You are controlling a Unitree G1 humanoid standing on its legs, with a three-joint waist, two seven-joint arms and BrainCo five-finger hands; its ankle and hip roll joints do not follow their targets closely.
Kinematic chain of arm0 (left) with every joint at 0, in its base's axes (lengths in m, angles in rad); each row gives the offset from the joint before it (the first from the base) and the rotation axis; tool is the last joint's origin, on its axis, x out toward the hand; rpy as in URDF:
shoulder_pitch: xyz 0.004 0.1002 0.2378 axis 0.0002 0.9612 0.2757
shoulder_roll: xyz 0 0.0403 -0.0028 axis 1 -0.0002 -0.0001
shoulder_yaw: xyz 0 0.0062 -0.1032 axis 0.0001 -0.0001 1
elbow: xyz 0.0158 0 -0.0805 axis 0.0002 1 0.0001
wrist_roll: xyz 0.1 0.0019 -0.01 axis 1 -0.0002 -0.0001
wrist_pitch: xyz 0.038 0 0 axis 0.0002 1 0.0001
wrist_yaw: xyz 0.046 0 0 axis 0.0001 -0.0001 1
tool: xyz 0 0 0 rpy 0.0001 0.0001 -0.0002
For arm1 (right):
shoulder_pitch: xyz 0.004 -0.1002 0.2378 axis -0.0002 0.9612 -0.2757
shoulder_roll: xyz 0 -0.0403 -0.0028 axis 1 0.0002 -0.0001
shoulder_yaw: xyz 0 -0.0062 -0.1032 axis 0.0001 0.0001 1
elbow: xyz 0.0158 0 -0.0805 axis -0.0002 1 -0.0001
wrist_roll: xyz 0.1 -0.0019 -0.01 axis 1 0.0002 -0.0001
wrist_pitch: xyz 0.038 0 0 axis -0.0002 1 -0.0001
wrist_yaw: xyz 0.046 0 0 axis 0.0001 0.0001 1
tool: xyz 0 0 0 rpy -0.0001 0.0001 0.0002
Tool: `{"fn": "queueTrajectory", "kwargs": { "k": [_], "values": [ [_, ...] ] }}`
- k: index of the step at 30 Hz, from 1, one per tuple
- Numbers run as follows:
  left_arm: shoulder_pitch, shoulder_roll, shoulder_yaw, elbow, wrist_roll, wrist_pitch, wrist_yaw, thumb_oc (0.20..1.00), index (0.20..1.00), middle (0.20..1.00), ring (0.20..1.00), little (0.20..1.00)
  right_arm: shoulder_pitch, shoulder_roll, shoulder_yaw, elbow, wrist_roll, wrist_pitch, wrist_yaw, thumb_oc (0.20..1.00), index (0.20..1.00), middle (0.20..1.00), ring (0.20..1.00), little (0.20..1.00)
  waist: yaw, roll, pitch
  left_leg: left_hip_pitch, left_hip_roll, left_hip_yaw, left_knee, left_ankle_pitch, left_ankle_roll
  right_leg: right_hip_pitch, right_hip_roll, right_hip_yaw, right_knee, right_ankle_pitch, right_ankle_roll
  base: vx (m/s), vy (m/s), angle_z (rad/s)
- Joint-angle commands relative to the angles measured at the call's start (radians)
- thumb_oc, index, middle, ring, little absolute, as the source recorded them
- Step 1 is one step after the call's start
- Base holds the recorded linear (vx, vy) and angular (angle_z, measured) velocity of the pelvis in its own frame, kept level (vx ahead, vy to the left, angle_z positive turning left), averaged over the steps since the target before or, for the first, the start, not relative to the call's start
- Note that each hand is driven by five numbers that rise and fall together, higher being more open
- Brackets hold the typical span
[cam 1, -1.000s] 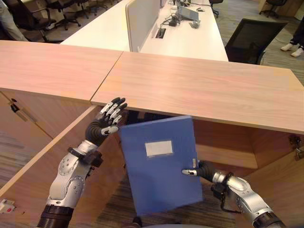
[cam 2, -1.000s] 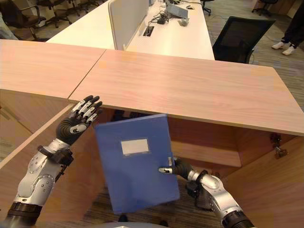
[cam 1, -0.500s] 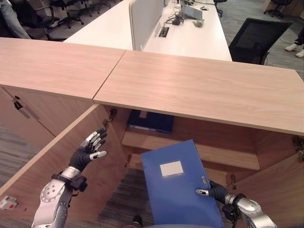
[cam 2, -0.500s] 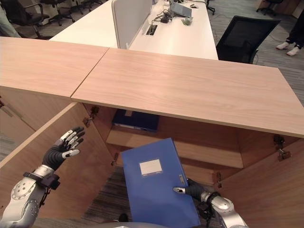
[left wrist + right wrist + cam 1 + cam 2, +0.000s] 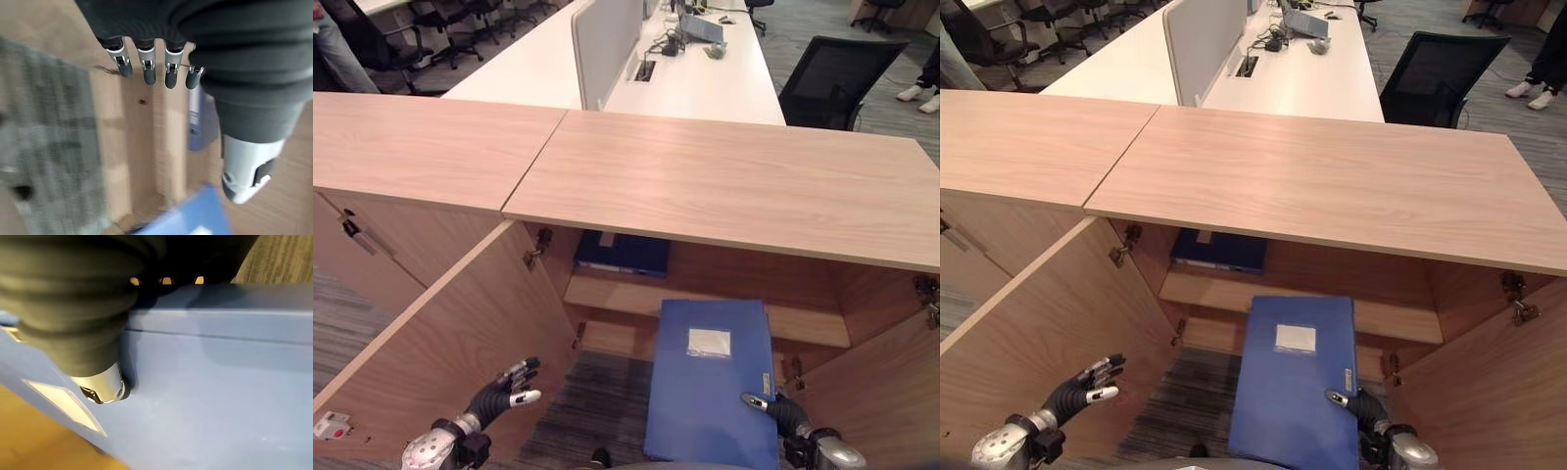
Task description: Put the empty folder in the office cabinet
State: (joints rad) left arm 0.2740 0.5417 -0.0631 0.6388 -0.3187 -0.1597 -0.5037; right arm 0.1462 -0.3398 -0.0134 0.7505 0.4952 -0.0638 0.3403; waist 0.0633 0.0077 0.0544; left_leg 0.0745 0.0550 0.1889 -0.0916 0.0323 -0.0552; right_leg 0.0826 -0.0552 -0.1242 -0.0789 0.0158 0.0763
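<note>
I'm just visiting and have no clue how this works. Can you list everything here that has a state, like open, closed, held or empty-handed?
Blue folder: closed, held by its right edge, far end pointing into the cabinet.
Right hand: shut on the blue folder, thumb on top.
Left hand: open, holding nothing, beside the left door.
Cabinet: open.
Left door: swung wide.
Right door: swung open.
Dark folder: lying flat on the cabinet's upper shelf.
</note>
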Motion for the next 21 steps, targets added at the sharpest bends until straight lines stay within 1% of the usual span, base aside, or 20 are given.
{"fn": "queueTrajectory", "kwargs": {
  "k": [1, 5, 7, 8, 11, 15, 16, 18, 21],
  "values": [
    [-0.017, -0.006, -0.055, 0.044, 0.113, -0.055, 0.043, 1.000, 1.000, 1.000, 1.000, 1.000, -0.085, 0.024, -0.050, -0.005, 0.152, -0.117, -0.085, 0.200, 0.200, 0.200, 0.200, 0.200, 0.012, -0.015, -0.033, -0.015, -0.003, 0.015, 0.023, -0.039, -0.014, -0.131, -0.093, 0.025, 0.103, 0.025, 0.161, 0.01, 0.021, -0.06],
    [-0.033, -0.043, -0.099, 0.143, 0.190, -0.060, 0.091, 1.000, 1.000, 1.000, 1.000, 1.000, -0.138, 0.040, -0.079, 0.019, 0.171, -0.150, -0.164, 0.200, 0.200, 0.200, 0.200, 0.200, 0.018, -0.011, -0.029, -0.017, -0.004, 0.019, 0.023, -0.042, -0.011, -0.137, -0.092, 0.030, 0.103, 0.025, 0.161, 0.01, 0.012, -0.06],
    [-0.054, -0.083, -0.116, 0.245, 0.249, -0.064, 0.135, 1.000, 1.000, 1.000, 1.000, 1.000, -0.173, 0.050, -0.091, 0.030, 0.193, -0.168, -0.208, 0.200, 0.200, 0.200, 0.200, 0.200, 0.023, -0.011, -0.026, -0.019, -0.005, 0.020, 0.023, -0.044, -0.010, -0.140, -0.092, 0.032, 0.101, 0.024, 0.160, 0.03, 0.006, -0.03],
    [-0.071, -0.111, -0.130, 0.308, 0.287, -0.062, 0.170, 1.000, 1.000, 1.000, 1.000, 1.000, -0.208, 0.059, -0.102, 0.044, 0.236, -0.183, -0.244, 0.200, 0.200, 0.200, 0.200, 0.200, 0.030, -0.011, -0.023, -0.021, -0.006, 0.021, 0.024, -0.046, -0.009, -0.141, -0.091, 0.033, 0.101, 0.023, 0.159, 0.00, 0.000, 0.00],
    [-0.099, -0.137, -0.140, 0.371, 0.324, -0.062, 0.239, 1.000, 1.000, 1.000, 1.000, 1.000, -0.266, 0.080, -0.126, 0.058, 0.359, -0.216, -0.279, 0.200, 0.200, 0.200, 0.200, 0.200, 0.043, -0.015, -0.014, -0.028, -0.007, 0.019, 0.027, -0.048, -0.008, -0.144, -0.089, 0.033, 0.101, 0.020, 0.158, 0.01, -0.009, 0.05],
    [-0.121, -0.162, -0.151, 0.420, 0.328, -0.053, 0.297, 1.000, 1.000, 1.000, 1.000, 1.000, -0.356, 0.097, -0.163, 0.075, 0.506, -0.262, -0.325, 0.200, 0.200, 0.200, 0.200, 0.200, 0.063, -0.014, -0.001, -0.039, -0.010, 0.015, 0.032, -0.051, -0.007, -0.151, -0.090, 0.029, 0.105, 0.016, 0.157, 0.00, -0.004, 0.01],
    [-0.121, -0.166, -0.161, 0.425, 0.327, -0.048, 0.303, 1.000, 1.000, 1.000, 1.000, 1.000, -0.388, 0.103, -0.174, 0.081, 0.544, -0.282, -0.343, 0.200, 0.200, 0.200, 0.200, 0.200, 0.071, -0.012, 0.002, -0.041, -0.011, 0.013, 0.033, -0.052, -0.007, -0.153, -0.090, 0.026, 0.106, 0.014, 0.158, 0.00, -0.021, 0.04],
    [-0.130, -0.171, -0.181, 0.430, 0.323, -0.046, 0.314, 1.000, 1.000, 1.000, 1.000, 1.000, -0.449, 0.100, -0.183, 0.087, 0.581, -0.301, -0.370, 0.200, 0.200, 0.200, 0.200, 0.200, 0.088, -0.005, 0.017, -0.052, -0.013, 0.009, 0.036, -0.053, -0.007, -0.162, -0.091, 0.022, 0.109, 0.010, 0.157, -0.02, -0.022, 0.08],
    [-0.139, -0.172, -0.197, 0.430, 0.328, -0.044, 0.321, 1.000, 1.000, 1.000, 1.000, 1.000, -0.492, 0.095, -0.185, 0.097, 0.598, -0.315, -0.389, 0.200, 0.200, 0.200, 0.200, 0.200, 0.097, 0.000, 0.027, -0.061, -0.014, 0.005, 0.038, -0.053, -0.007, -0.170, -0.093, 0.020, 0.112, 0.009, 0.156, -0.01, -0.012, 0.05]
  ]
}}
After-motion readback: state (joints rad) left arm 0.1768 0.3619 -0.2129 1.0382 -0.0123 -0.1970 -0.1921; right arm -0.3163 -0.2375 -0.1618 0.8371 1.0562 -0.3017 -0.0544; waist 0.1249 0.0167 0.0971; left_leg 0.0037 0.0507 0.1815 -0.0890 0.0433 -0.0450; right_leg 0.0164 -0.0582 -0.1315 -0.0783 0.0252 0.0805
